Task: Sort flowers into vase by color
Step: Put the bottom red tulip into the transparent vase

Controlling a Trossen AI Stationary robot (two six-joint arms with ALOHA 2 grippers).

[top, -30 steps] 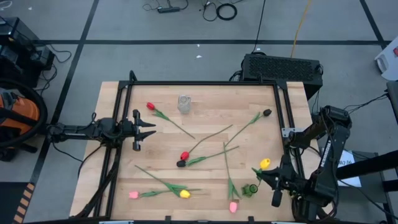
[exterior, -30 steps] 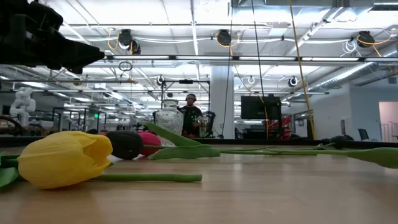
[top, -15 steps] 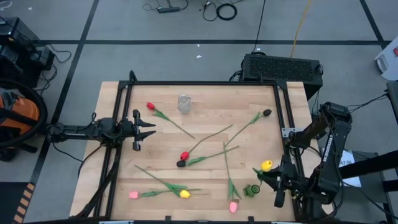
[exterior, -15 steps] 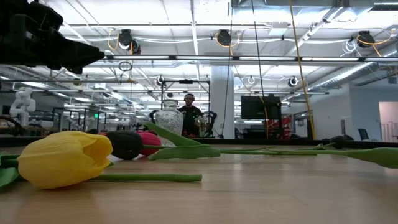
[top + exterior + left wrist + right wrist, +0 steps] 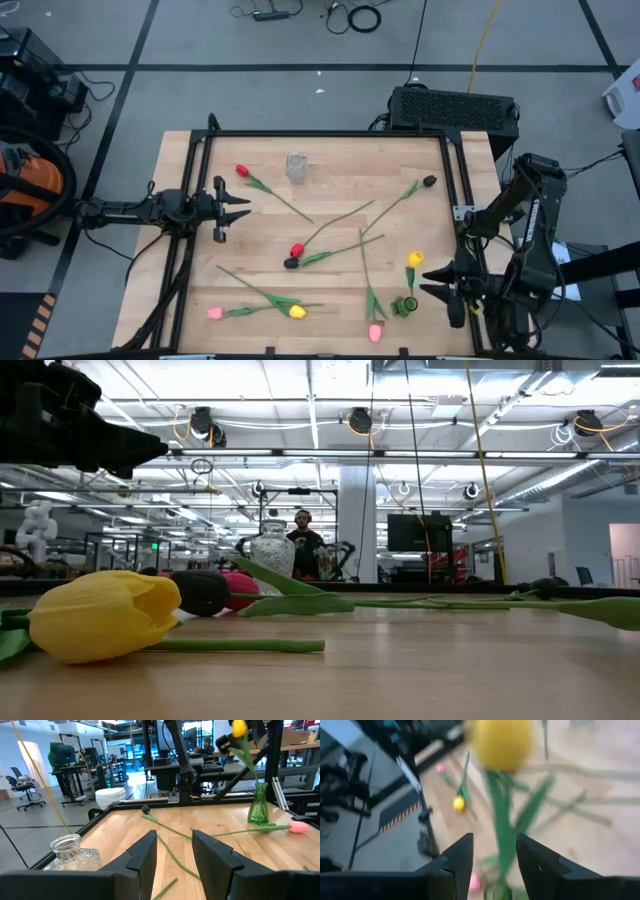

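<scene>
One yellow tulip [image 5: 414, 259] stands in green vase [image 5: 407, 305] | right hand [image 5: 440, 293] released beside | left hand [image 5: 232, 208] released

Yellow tulip [image 5: 414, 259] now upright over green vase [image 5: 407, 304].

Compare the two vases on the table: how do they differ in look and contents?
The green vase is slim and narrow-necked, standing near the right tool at the table's front right; the clear glass vase is squat and cut-patterned, standing at the far edge, nearer the left tool. The green vase has the yellow tulip with its stem in the neck; the clear glass vase holds nothing. Both stand upright.
</scene>
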